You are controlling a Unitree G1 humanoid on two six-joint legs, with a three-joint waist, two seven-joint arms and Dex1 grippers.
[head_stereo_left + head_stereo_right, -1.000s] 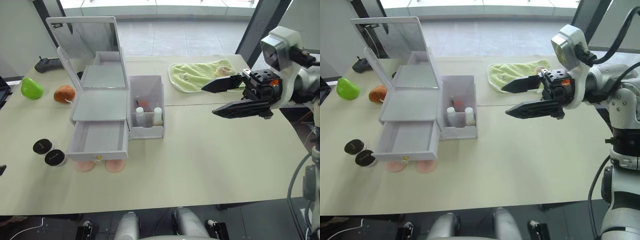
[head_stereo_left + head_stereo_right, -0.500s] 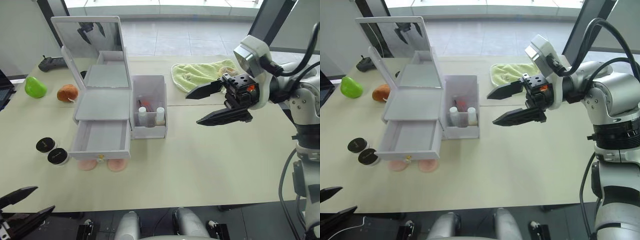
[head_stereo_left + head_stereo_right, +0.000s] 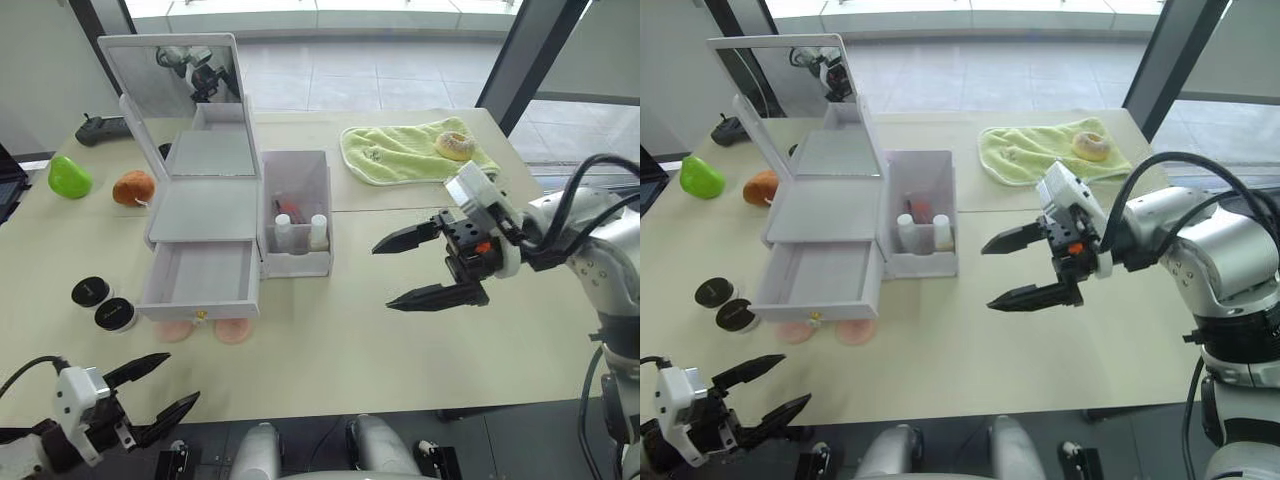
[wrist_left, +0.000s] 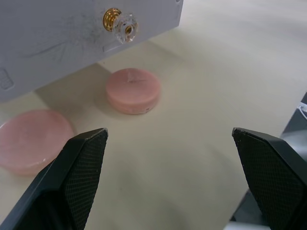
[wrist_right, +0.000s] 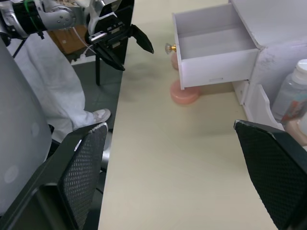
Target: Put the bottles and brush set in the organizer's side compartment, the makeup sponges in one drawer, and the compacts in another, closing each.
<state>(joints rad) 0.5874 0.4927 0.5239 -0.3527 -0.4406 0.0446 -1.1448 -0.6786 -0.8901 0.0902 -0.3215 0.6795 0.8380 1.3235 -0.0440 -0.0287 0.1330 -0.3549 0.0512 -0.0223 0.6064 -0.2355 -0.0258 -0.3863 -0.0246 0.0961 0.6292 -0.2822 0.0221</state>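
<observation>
- You have the 2 bottles (image 3: 296, 232) standing in the side compartment (image 3: 297, 212) at the organizer (image 3: 205, 205)'s 3 o'clock; something pinkish behind them is probably the brush set, though I cannot tell for sure.
- The lower drawer (image 3: 202, 278) is pulled out and looks empty.
- The 2 makeup sponges (image 4: 133, 90) lie on the desk (image 3: 400, 340) just under that drawer's front, not yet stowed.
- The 2 compacts (image 3: 103, 304) sit together at the drawer's 9 o'clock, untouched.
- Your left pincer (image 3: 150, 390) hovers at the near desk edge, spread wide and empty, aimed at the sponges.
- Your right pincer (image 3: 415, 268) hangs at the organizer's 3 o'clock, wide and empty.
- By my judgement, sponges, compacts and both drawer closings remain.
</observation>
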